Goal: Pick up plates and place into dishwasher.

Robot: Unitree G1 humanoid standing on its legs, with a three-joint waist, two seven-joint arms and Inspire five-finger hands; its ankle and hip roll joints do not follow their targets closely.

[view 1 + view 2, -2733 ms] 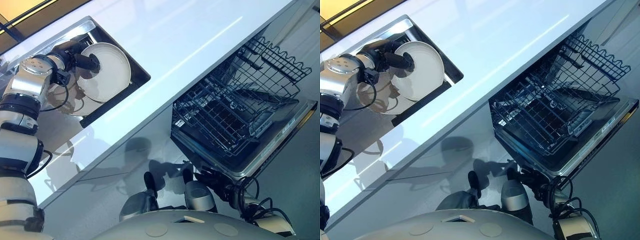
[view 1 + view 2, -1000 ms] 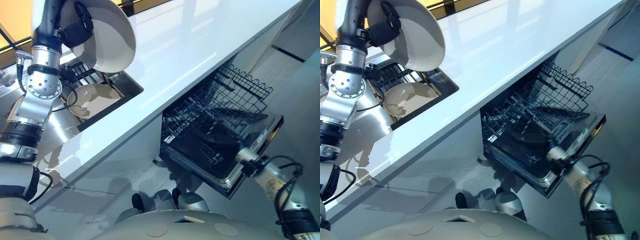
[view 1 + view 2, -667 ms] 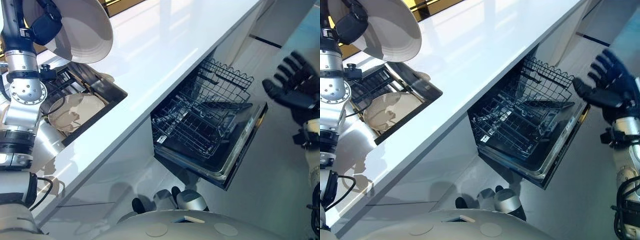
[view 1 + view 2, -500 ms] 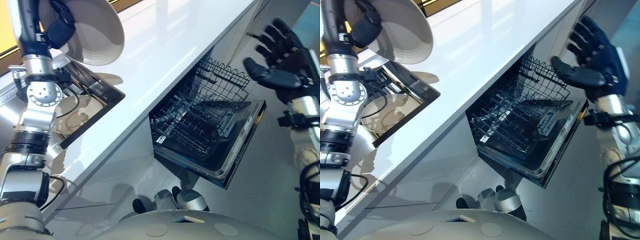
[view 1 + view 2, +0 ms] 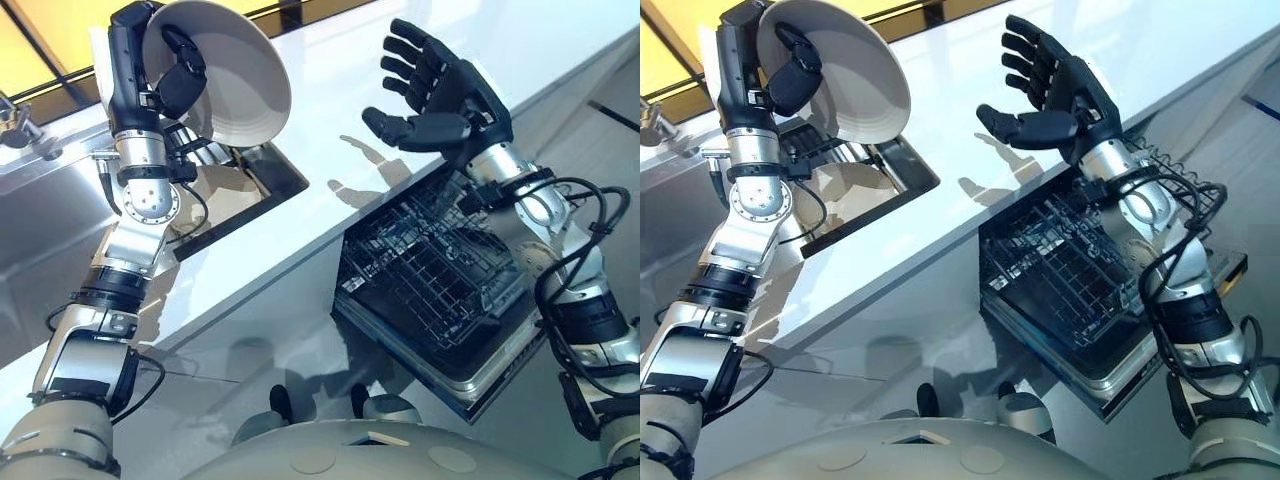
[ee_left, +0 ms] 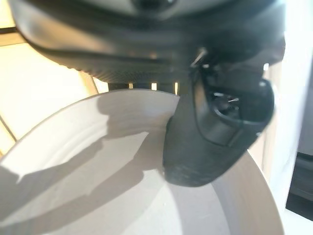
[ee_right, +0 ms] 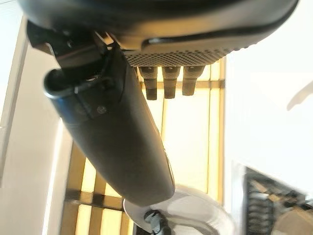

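My left hand [image 5: 183,78] is clamped on the plate [image 5: 238,100]; its thumb [image 6: 215,127] presses flat on the inner face while the fingers wrap behind the rim, so the grip looks firm to me; the plate sits high in that hand, on edge and tilted, with its hollow side turned towards my right hand [image 5: 455,100]; that hand hangs across from it with palm facing the plate and fingers spread wide and straight, nothing in it; I read this as the carrying step, lift done and placing not yet begun, most likely a pass from one hand to the other; the next move, as I judge it, calls for bringing the plate across to the waiting palm, closing those fingers on the rim before the left lets go, then lowering it edge-first between the tines; the plate itself is round, off-white and glossy, shallow with a raised lip, and looks clean and unchipped; directly below the left hand lies the sink [image 5: 262,190], set in the white counter [image 5: 300,235] that runs under both hands; beneath the right forearm the dishwasher rack [image 5: 430,270] stands pulled out over the open dishwasher door [image 5: 500,372].
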